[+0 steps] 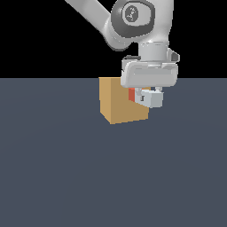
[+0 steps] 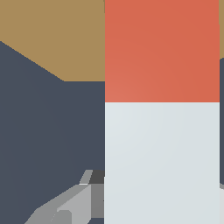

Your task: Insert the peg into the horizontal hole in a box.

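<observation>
The tan box (image 1: 120, 101) stands on the dark floor. My gripper (image 1: 145, 98) is shut on the peg (image 1: 150, 98) and holds it level at the box's side on the exterior view's right. The peg's pale grey-white end points toward the camera; its red-orange end (image 1: 132, 94) is against or partly behind the box. In the wrist view the peg (image 2: 162, 162) fills the right half of the frame, with its red-orange end (image 2: 162, 50) reaching the box (image 2: 52, 35). One finger (image 2: 70, 205) shows beside it. The hole is hidden in both views.
A flat dark grey-blue floor (image 1: 111, 177) surrounds the box. The arm's white links (image 1: 133, 22) rise above the gripper against a black background.
</observation>
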